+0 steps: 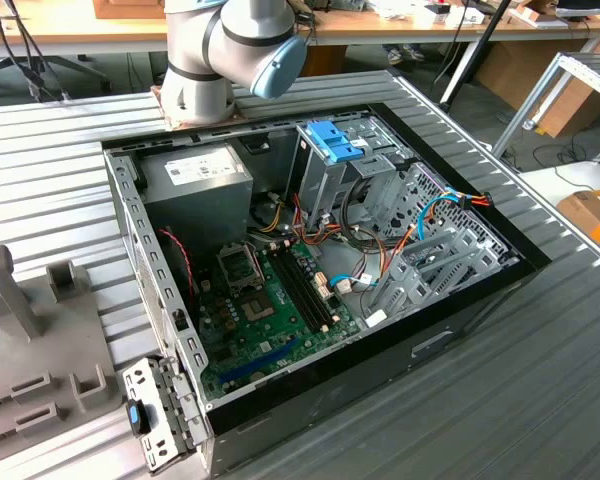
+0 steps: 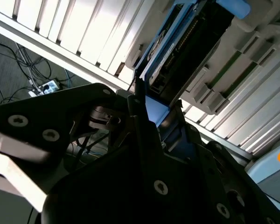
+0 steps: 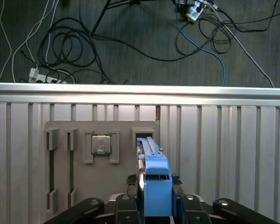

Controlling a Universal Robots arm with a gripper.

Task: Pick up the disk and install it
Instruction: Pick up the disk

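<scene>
— Pincer (image 3: 156,184) state?
— Clenched on the disk (image 3: 149,151). In both wrist views its black fingers (image 2: 136,109) press on either side of the blue end tab (image 3: 157,189).
— How does the disk stand?
— On edge. Its blue rail faces the camera in the first wrist view, and its black body shows in the second wrist view. The far end lines up with a slot in the grey holder (image 3: 123,175); I cannot tell whether it touches that slot.
— What else does the holder carry?
— One chip (image 3: 101,143), seated in a square pocket just beside that slot.
— And under the holder?
— It lies on the ribbed table (image 3: 224,154). Past the table's edge the floor (image 3: 130,60) is strewn with loose cables (image 3: 70,44).
— The exterior view?
— The arm (image 1: 225,50) rises at the far side of the open case (image 1: 450,335). Inside are a green board (image 1: 270,320), a blue latch (image 1: 332,140) on top of a grey cage, and orange and blue wires. A bracket (image 1: 160,420) with a blue clip sits at the case's near corner, towards the exterior view's left.
</scene>
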